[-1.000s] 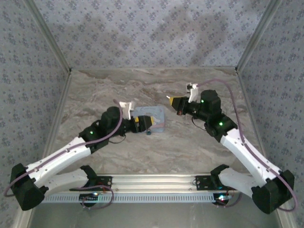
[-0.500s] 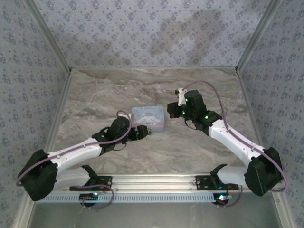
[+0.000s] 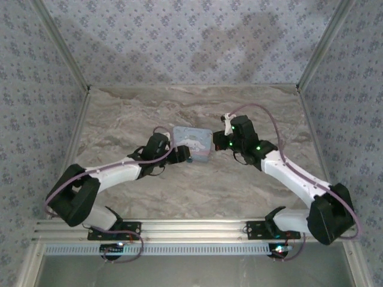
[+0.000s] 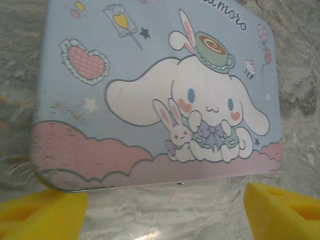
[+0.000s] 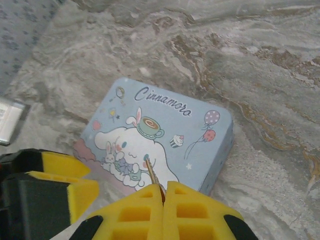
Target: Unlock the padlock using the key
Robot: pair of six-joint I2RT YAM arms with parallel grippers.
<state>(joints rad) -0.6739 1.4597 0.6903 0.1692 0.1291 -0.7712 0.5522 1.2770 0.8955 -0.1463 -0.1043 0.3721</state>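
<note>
Nearest the bases, the left gripper (image 4: 165, 202) hovers low over the marble table (image 4: 302, 75). Its yellow fingers (image 4: 40, 212) are spread wide apart and empty, and they face the near edge of the pale blue tin box (image 4: 150, 100). That stance looks meant to brace the tin's front, where a lock would likely hang. The padlock itself I cannot pick out: only a tiny speck shows at that near rim, too small to name. Across the tin, the right gripper (image 5: 163, 192) has its fingers pressed together on the key (image 5: 150, 174). The thin blade juts forward over the printed lid, probably so it can be aimed at a keyhole once the lock is steadied
</note>
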